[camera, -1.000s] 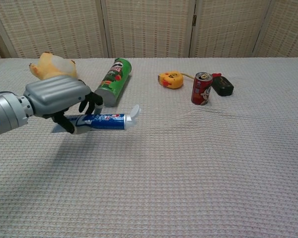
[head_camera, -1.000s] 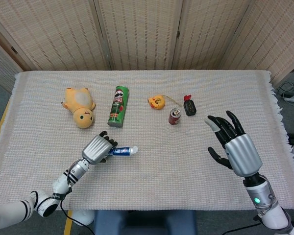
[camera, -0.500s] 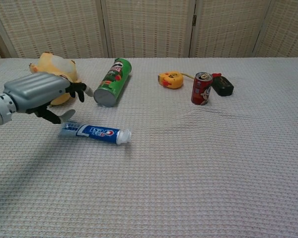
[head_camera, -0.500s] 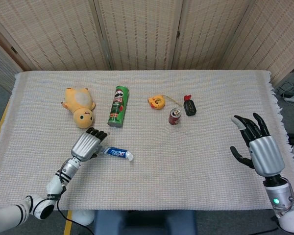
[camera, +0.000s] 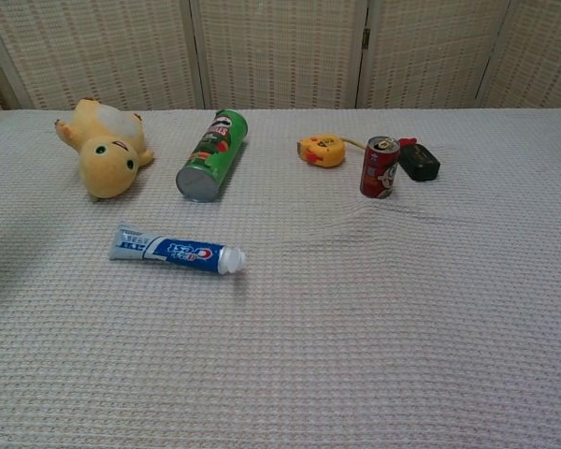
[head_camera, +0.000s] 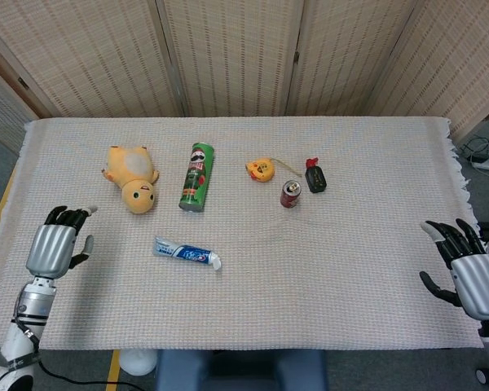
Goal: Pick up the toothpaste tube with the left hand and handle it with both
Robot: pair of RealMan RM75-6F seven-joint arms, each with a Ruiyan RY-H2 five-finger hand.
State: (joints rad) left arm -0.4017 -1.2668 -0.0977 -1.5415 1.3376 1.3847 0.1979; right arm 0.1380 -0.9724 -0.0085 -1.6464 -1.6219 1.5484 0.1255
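Head view: the table [head_camera: 350, 269] was covered by a woven cloth. Both hands were seen empty with fingers apart, the left hand [head_camera: 53, 247] at 9 o'clock of the toothpaste tube [head_camera: 187, 252], the right hand [head_camera: 473, 277] at 3 o'clock, well apart. The tube lay flat on the cloth.

Plush toy [camera: 104, 153], chip can [camera: 210, 155], tape measure [camera: 322, 150], soda can [camera: 380, 167], black fob [camera: 418, 161].

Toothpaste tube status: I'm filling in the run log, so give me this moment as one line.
toothpaste tube: flat on table, unheld | left robot hand: open, apart from tube | right robot hand: open, at table's right edge
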